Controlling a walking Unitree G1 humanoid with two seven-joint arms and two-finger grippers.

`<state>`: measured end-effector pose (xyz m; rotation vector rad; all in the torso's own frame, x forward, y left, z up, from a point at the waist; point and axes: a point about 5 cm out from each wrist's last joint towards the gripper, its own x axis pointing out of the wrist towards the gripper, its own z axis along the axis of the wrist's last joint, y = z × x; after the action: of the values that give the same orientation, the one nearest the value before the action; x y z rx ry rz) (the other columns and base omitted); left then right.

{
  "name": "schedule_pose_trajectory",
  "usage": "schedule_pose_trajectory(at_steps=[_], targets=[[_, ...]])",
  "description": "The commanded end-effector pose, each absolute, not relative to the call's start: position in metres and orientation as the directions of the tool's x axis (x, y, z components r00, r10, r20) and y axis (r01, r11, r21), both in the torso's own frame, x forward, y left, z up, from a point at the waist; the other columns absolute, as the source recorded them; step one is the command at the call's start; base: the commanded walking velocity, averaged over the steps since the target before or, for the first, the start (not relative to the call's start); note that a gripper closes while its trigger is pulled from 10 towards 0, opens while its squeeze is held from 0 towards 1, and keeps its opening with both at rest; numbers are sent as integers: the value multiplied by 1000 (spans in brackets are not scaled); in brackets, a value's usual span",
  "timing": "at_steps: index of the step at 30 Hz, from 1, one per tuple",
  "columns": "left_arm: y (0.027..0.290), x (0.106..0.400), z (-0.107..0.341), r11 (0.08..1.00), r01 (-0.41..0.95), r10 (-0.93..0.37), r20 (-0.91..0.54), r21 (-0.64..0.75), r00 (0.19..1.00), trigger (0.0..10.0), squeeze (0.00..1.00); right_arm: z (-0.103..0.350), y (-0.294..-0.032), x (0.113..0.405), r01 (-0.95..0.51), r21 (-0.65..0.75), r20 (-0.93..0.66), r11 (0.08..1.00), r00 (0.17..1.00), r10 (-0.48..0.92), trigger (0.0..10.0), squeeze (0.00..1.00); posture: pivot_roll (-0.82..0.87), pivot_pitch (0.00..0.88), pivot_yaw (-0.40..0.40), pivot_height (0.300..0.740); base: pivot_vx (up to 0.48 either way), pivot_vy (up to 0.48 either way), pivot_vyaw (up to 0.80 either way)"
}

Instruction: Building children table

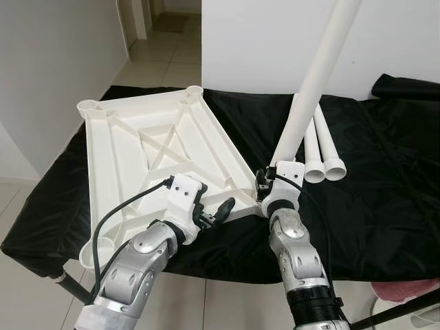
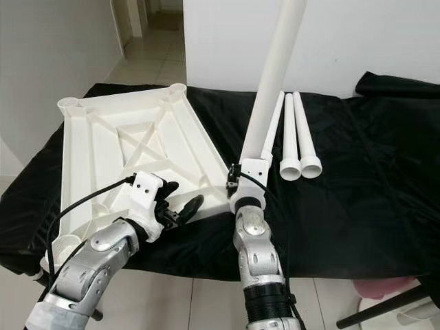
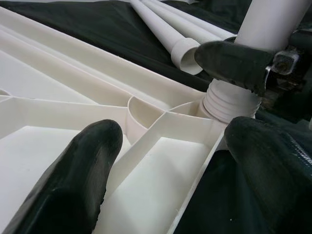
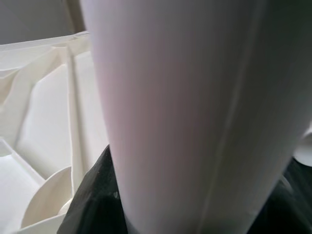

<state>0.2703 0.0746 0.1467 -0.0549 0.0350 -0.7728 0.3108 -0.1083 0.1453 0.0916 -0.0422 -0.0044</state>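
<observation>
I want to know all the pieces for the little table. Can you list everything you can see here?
table top: 1, white, upside down on the left of the cloth, ribs facing up.
held leg: 1, white tube, standing tilted at the top's near right corner socket.
spare legs: 3, white tubes, lying side by side on the cloth, right of the held leg.
cloth: 1, black, spread under everything.
floor: light tiles, behind and beside the cloth.
wall: white, behind the cloth.
left pincer: 1, black fingers, open at the top's near edge.
right pincer: 1, black fingers, shut on the held leg's lower end.
</observation>
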Motion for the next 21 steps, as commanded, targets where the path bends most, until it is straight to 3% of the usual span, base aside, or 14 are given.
schedule_pose_trajectory(at_steps=[1,9,10,21], targets=[[70,267,142,698,716,-716,-46,-22,697,10000,0,154,-108,307,-48,130,94,990,995,36,10000,1000,19,19,8,740,0,0,0],[69,268,144,700,714,-714,-38,-12,699,10000,0,157,-108,300,-54,73,103,996,994,46,10000,980,17,24,15,740,0,0,0],[68,273,150,712,703,-703,-21,-7,711,10000,0,156,-112,297,-74,44,113,996,991,68,10000,0,17,24,15,740,0,0,0],[79,295,144,758,652,-646,-121,18,754,10000,0,151,-122,281,-81,21,127,996,989,78,10000,0,10,31,27,740,0,0,0]])
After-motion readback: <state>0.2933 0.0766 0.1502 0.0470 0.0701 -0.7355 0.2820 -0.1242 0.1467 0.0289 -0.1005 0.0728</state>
